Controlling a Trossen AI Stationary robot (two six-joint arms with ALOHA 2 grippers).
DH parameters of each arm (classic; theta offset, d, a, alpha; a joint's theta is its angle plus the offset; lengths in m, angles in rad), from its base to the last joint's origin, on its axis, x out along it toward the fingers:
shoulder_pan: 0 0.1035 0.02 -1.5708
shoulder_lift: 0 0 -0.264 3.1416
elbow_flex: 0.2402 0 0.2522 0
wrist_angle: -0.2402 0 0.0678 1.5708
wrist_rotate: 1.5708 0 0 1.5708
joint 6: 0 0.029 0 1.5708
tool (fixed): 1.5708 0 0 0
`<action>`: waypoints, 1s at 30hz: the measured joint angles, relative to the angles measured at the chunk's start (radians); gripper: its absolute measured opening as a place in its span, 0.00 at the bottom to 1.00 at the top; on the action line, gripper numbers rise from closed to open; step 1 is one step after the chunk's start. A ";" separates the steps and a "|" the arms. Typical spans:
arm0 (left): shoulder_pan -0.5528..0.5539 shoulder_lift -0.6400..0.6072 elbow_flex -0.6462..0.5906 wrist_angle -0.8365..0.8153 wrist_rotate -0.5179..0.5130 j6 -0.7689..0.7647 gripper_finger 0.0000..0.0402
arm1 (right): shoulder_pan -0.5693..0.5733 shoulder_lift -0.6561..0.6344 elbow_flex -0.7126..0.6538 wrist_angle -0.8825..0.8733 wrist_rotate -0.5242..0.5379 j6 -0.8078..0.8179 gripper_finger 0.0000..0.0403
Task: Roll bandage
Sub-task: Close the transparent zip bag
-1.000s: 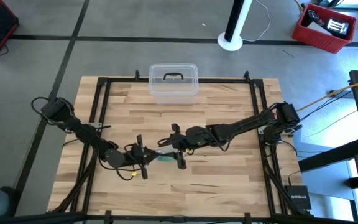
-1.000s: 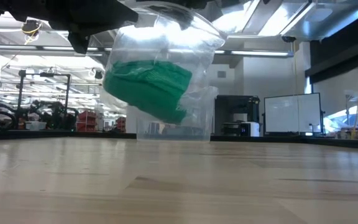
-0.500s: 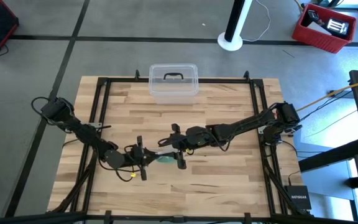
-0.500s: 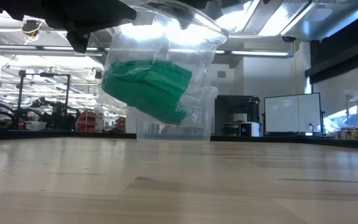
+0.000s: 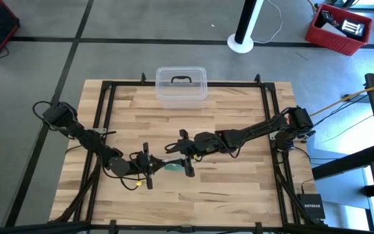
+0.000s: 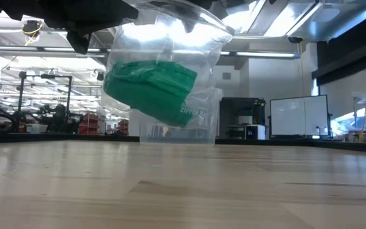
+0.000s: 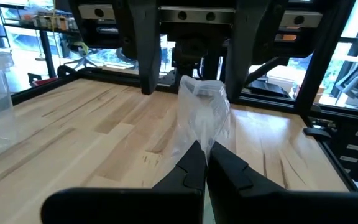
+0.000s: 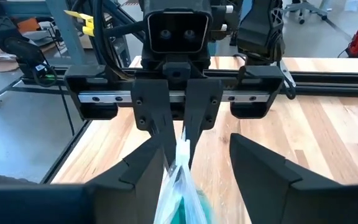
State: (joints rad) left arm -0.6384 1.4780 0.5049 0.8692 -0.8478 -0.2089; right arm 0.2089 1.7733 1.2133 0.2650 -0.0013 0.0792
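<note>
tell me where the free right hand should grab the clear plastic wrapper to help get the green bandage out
Probably the loose lower end of the crinkled clear plastic wrapper, coming in level from the side opposite the left hand. That hand is shut on the wrapper's top edge, so the bag hangs above the wooden table with the teal-green fabric bandage sagging inside. The right hand stands open around it.

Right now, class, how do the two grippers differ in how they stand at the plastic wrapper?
The left gripper is shut, pinching the clear wrapper; the right gripper stands with its fingers apart. The wrapper hangs from the left gripper's closed tips, while the right gripper's fingers straddle it without clamping. Both face each other at mid-table, around the same wrapper holding the green bandage.
</note>
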 joint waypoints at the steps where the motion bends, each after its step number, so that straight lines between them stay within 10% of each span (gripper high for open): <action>1: 0.000 0.000 0.000 0.000 0.000 0.000 0.00 | 0.000 0.000 0.000 0.001 -0.004 0.001 0.48; 18: 0.000 0.000 0.000 -0.007 0.000 0.006 0.00 | 0.001 0.034 -0.001 0.020 -0.046 0.047 0.60; 30: -0.005 0.000 0.000 -0.019 0.000 -0.008 0.00 | 0.000 0.055 0.000 0.066 -0.043 0.042 0.35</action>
State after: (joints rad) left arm -0.6434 1.4780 0.5045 0.8503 -0.8478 -0.2165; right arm 0.2089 1.8286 1.2129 0.3305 -0.0441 0.1209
